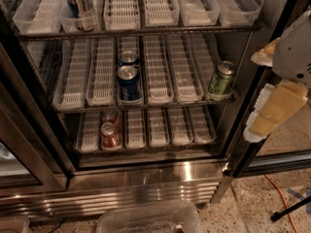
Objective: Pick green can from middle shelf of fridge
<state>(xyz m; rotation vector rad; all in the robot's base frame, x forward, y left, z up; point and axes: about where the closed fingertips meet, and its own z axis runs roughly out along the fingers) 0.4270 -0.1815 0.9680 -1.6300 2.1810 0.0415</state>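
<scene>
The green can (pixel 221 80) stands upright at the right end of the middle shelf (pixel 176 76), in the rightmost white slotted lane and near the front rail. The fridge (pixel 146 181) is open in front of me, with its steel base below. My gripper (pixel 260 123) hangs at the right edge of the view, outside the fridge by the dark door frame. It is right of the green can, a little lower, and apart from it. It holds nothing that I can see.
Two blue cans (pixel 129 81) sit one behind the other in a middle lane of the same shelf. Red cans (pixel 109 134) are on the shelf below. The top rack has clear bins and a tall can (pixel 80 4). A clear plastic bin (pixel 150 222) and an orange cable (pixel 282 198) lie on the floor.
</scene>
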